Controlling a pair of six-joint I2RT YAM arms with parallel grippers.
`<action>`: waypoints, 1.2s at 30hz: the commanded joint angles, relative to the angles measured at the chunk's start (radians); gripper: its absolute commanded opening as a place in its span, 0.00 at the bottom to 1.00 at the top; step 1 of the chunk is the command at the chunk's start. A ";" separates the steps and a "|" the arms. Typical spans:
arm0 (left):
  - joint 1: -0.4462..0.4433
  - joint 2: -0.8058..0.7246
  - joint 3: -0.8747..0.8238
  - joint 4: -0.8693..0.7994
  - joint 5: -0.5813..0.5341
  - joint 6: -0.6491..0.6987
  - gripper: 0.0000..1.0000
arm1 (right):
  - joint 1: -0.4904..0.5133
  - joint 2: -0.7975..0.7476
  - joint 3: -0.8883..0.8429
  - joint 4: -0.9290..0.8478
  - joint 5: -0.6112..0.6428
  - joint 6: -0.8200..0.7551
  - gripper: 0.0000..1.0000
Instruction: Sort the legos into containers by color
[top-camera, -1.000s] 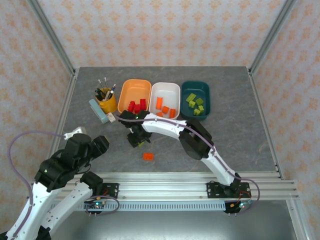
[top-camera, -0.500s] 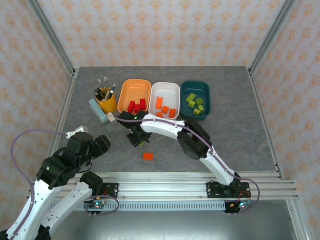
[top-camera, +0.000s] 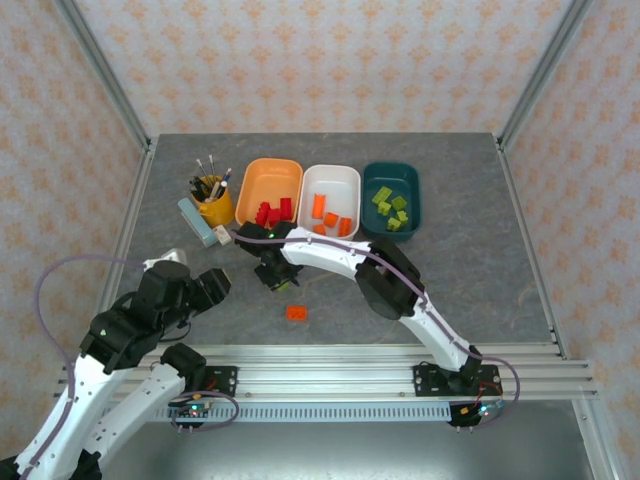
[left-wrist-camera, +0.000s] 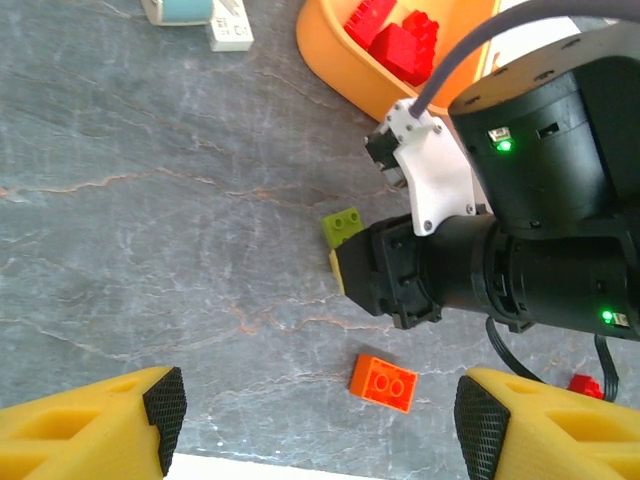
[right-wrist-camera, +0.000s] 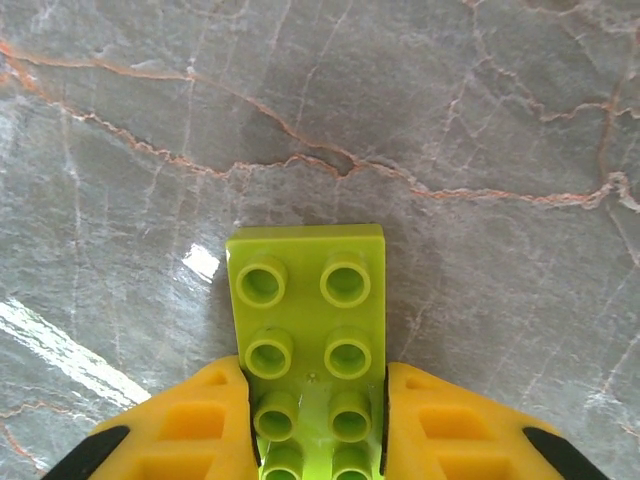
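The right end effector (top-camera: 272, 277) has closed in since the earlier frame: its 2 yellow fingers (right-wrist-camera: 190, 420), then apart, now press on both sides of the lime green brick (right-wrist-camera: 310, 330), and it grips that brick by its near end. The brick's studs face the wrist camera, and its far end sticks out past the fingertips over the grey surface (top-camera: 470, 260). I cannot tell whether it rests on the surface or is just off it. The arm itself sits almost where it was, just in front of the orange tub (top-camera: 272, 162).

The left arm has shifted a little to the right, and its purple cable (top-camera: 50, 290) now loops higher. The left end effector (top-camera: 205, 288) hangs near the left edge of the surface, fingers spread wide, holding nothing. From its wrist camera the right end effector (left-wrist-camera: 345, 270) and the gripped brick (left-wrist-camera: 343, 227) show ahead.

1 orange brick (top-camera: 297, 313) lies loose where it did before, near the gripped one.

The 3 tubs are unmoved in a row at the back: red bricks (top-camera: 273, 211) in the orange tub, orange bricks (top-camera: 330, 215) in the white tub (top-camera: 331, 169), green bricks (top-camera: 392, 208) in the teal tub (top-camera: 392, 167). The yellow cup (top-camera: 213, 208) of pens stands left of them.
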 joint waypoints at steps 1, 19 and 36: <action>-0.003 0.026 -0.026 0.075 0.071 0.042 0.75 | -0.024 -0.048 -0.007 -0.010 0.047 0.030 0.23; -0.015 0.345 -0.022 0.408 0.286 0.123 0.75 | -0.221 -0.409 -0.296 0.053 0.045 0.102 0.22; -0.218 0.846 0.348 0.635 0.304 0.135 0.75 | -0.657 -0.515 -0.355 0.068 -0.044 0.038 0.26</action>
